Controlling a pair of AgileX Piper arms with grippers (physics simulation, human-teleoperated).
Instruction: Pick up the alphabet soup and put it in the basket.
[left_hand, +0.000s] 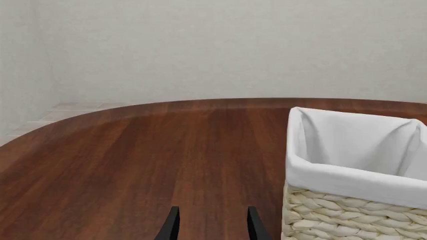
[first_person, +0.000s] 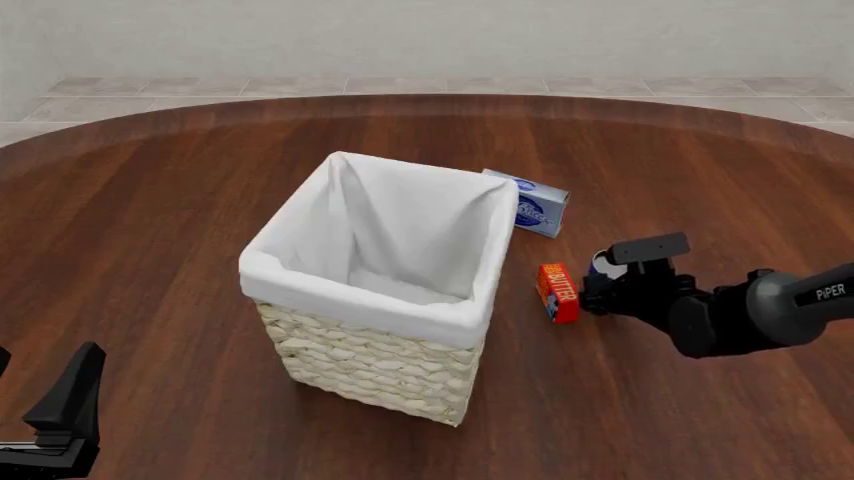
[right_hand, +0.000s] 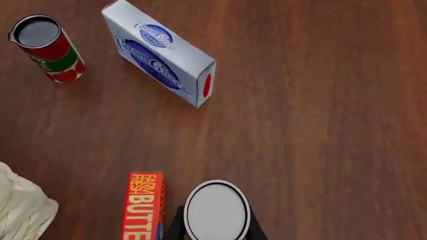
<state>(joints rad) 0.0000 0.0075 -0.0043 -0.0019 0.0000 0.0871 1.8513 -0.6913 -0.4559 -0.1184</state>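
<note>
Between the fingers of the right gripper (right_hand: 217, 227) stands the alphabet soup (right_hand: 216, 209), flanked on both sides; whether the pads pinch it yet cannot be told. Confirm a firm grip before lifting straight up, clear of the butter box (right_hand: 143, 205) just beside it, then carry toward the basket (first_person: 350, 370).

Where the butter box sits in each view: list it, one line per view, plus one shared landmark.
Front view: the butter box stands on the table between the basket and the right gripper.
Right wrist view: butter box beside the alphabet soup.
Left wrist view: not in it.
Shared landmark: the basket's woven side.
</note>
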